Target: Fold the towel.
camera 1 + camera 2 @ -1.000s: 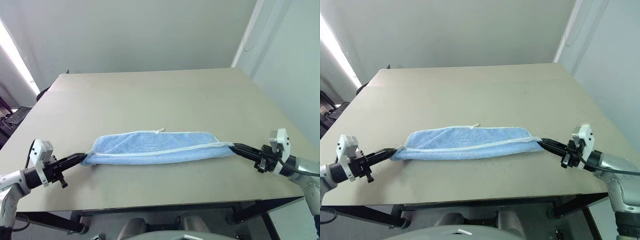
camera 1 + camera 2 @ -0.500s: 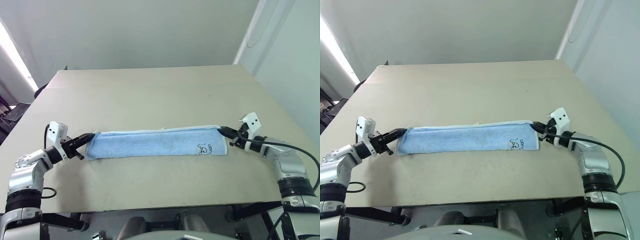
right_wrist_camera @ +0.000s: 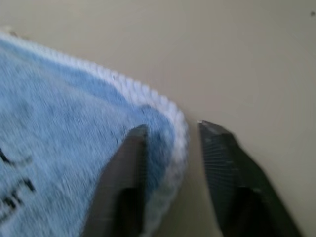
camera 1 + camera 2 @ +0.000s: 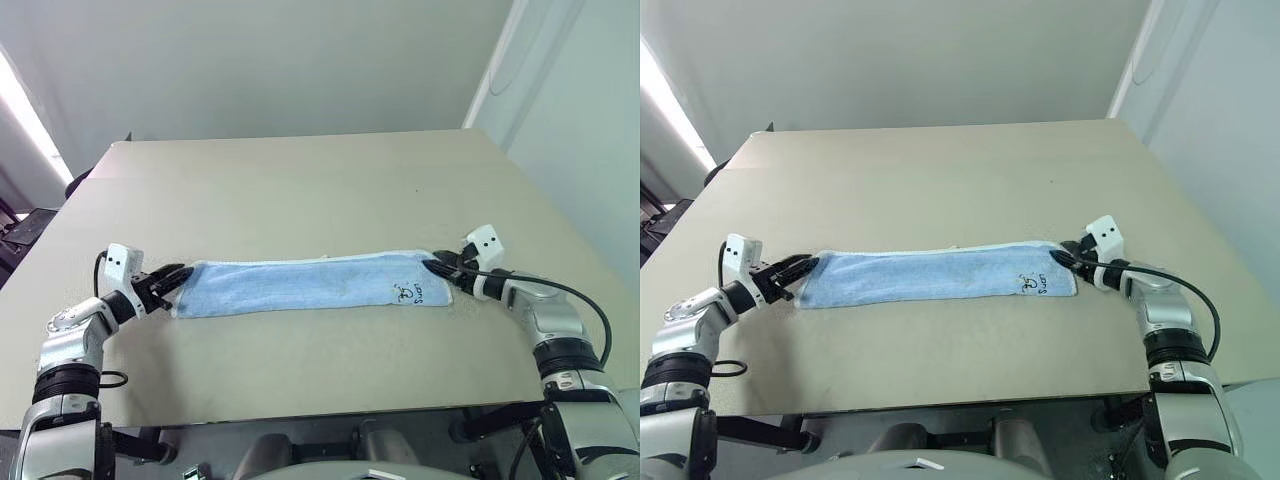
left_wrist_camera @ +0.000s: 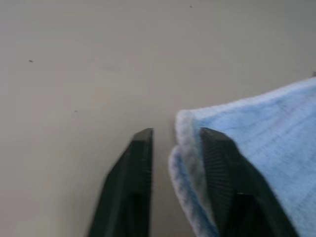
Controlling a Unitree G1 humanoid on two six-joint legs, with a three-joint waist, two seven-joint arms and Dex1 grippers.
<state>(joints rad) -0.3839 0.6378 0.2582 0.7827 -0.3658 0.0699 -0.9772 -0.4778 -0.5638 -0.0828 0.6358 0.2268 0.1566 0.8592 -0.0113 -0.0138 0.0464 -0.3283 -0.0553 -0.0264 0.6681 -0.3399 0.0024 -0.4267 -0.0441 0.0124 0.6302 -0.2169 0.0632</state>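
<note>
Now the light blue towel (image 4: pixel 310 285) lies flat as a long folded strip across the near middle of the beige table (image 4: pixel 300 190), its dark embroidered mark (image 4: pixel 410 292) toward 3 o'clock. The left pincer (image 4: pixel 180 277) sits at its 9 o'clock end, fingers parted around the corner. The right pincer (image 4: pixel 432 266) sits at its 3 o'clock end, fingers likewise parted, straddling the whitish border (image 3: pixel 148 94).

The towel (image 4: pixel 310 284) was soft, nubby light blue terry cloth, its whitish stitched border (image 3: pixel 148 94) looped and rough. The table (image 4: pixel 300 190) had a smooth, matt beige top. The left gripper's fingers (image 5: pixel 217 168) were black with finely ribbed, matt pads.
</note>
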